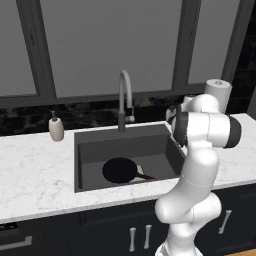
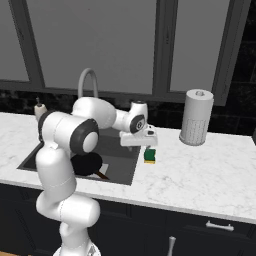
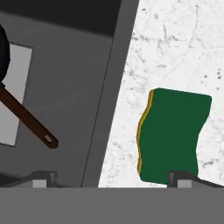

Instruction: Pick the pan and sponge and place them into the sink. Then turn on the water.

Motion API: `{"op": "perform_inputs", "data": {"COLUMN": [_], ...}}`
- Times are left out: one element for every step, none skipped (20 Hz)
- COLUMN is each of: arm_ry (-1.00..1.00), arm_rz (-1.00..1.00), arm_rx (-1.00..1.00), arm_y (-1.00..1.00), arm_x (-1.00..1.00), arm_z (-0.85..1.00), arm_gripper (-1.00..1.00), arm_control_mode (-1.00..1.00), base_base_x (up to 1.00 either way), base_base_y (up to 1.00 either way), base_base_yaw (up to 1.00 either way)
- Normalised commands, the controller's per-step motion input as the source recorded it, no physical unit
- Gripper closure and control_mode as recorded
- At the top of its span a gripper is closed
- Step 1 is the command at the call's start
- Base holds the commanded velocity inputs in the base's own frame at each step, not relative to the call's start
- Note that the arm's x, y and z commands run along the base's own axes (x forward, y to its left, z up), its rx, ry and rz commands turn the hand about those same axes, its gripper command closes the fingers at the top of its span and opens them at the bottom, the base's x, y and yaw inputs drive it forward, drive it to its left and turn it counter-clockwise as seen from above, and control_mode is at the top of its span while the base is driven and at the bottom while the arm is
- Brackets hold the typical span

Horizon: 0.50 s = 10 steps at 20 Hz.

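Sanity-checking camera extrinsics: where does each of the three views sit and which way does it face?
Left base view: behind the arm on its left, looking forward and down at the sink with the pan in it; arm at lower right.
Right base view: behind on the right, facing the same sink and the sponge on the counter; arm at lower left, pincer above the sponge.
Hand view: on the hand, looking down at the sponge beside the sink edge; fingertips at bottom.
Shared: all three show sink and pan.

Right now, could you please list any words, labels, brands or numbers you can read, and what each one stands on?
None: no readable text anywhere.
The soap dispenser, paper towel roll, sponge, pan and faucet are all unmarked.
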Motion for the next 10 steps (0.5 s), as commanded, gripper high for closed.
{"op": "perform_inputs", "data": {"arm_ry": [0.0,0.0,0.0,0.0,0.0,0.0,0.0,0.0,0.0,0.0], "arm_rz": [-0.09,-0.09,-0.08,-0.08,-0.07,-0.07,-0.06,-0.05,-0.04,-0.03], "arm_rx": [-0.03,-0.02,0.0,0.0,-0.01,0.0,0.0,0.0,0.0,0.0], "arm_y": [-0.51,-0.44,-0.41,-0.39,-0.34,-0.33,-0.27,-0.22,-0.19,-0.17], "arm_x": [0.0,0.0,0.0,0.0,0.0,0.0,0.0,0.0,0.0,0.0], "arm_z": [0.0,0.0,0.0,0.0,0.0,0.0,0.0,0.0,0.0,0.0], "arm_gripper": [-1.0,-1.0,-1.0,-1.0,-1.0,-1.0,-1.0,-1.0,-1.0,-1.0], "arm_control_mode": [-1.0,-1.0,-1.0,-1.0,-1.0,-1.0,-1.0,-1.0,-1.0,-1.0], "base_base_x": [0.0,0.0,0.0,0.0,0.0,0.0,0.0,0.0,0.0,0.0], "base_base_y": [0.0,0.0,0.0,0.0,0.0,0.0,0.0,0.0,0.0,0.0], "base_base_yaw": [0.0,0.0,0.0,0.0,0.0,0.0,0.0,0.0,0.0,0.0]}}
